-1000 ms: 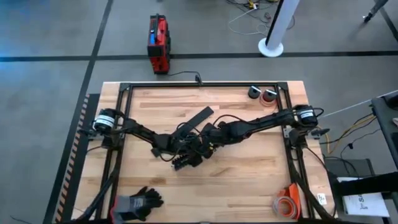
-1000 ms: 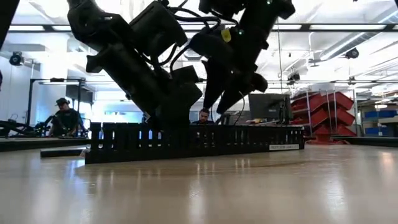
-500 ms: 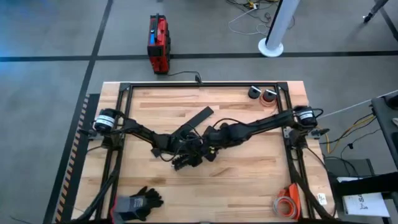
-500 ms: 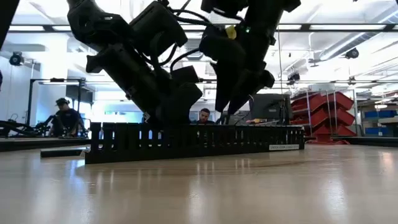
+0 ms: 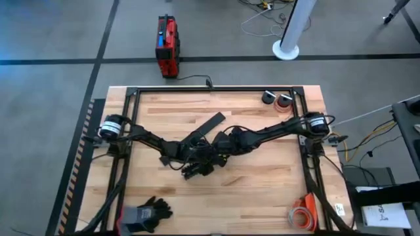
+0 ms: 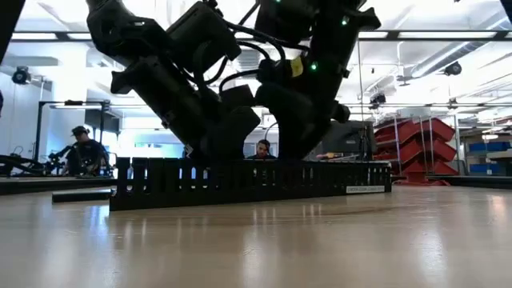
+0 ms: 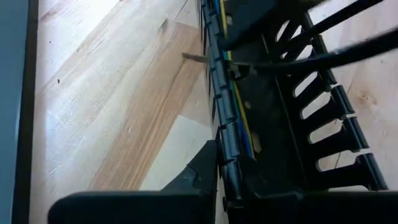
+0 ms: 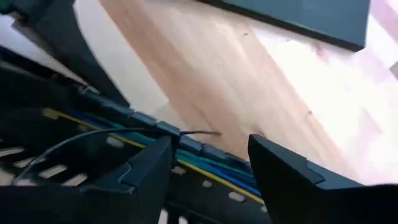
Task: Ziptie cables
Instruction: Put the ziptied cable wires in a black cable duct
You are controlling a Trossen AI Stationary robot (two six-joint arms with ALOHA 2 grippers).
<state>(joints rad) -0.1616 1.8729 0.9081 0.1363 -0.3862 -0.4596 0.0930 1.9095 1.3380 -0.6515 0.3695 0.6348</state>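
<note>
Meeting mid-table over slotted strip [image 6: 248, 182]: left tool [image 5: 191, 169], grip unclear; right tool [image 8: 208, 163] apart; strip's white label unreadable.

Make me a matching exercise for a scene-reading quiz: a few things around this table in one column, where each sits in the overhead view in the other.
Things:
1. red case
2. black gloves
3. orange tape roll
4. slotted strip

Places:
A. table's bottom right corner
B. floor above the table
C. table's middle, by both arms
D. table's bottom left edge

Pairs: 1-B, 2-D, 3-A, 4-C
</note>
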